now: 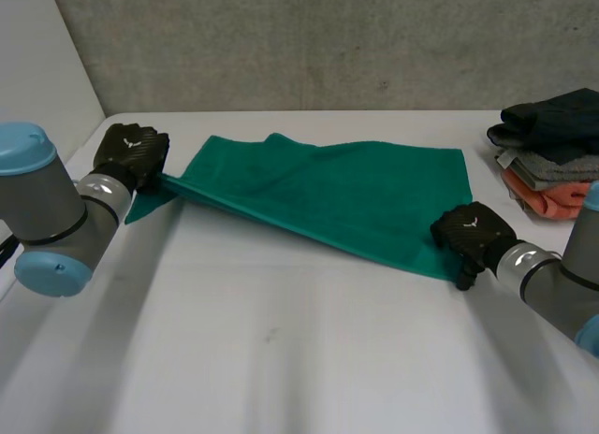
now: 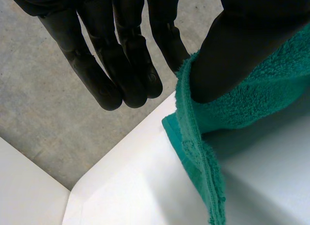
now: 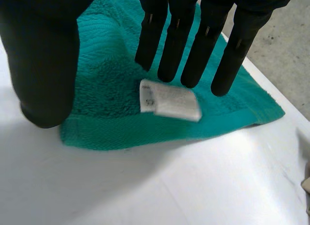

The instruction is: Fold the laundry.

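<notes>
Presently the towel (image 1: 346, 195) is being pinched at its left corner by the left hand (image 1: 134, 153); a matching pinch is being required of the open right hand (image 1: 473, 230).

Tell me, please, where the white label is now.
In the right wrist view, the label lies on the towel near its corner, at the fingertips of the right hand.

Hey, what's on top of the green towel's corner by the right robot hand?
A small white label lies on the green towel, at the right robot hand's straight fingertips. Its thumb covers part of the towel, so that patch can't be seen.
</notes>
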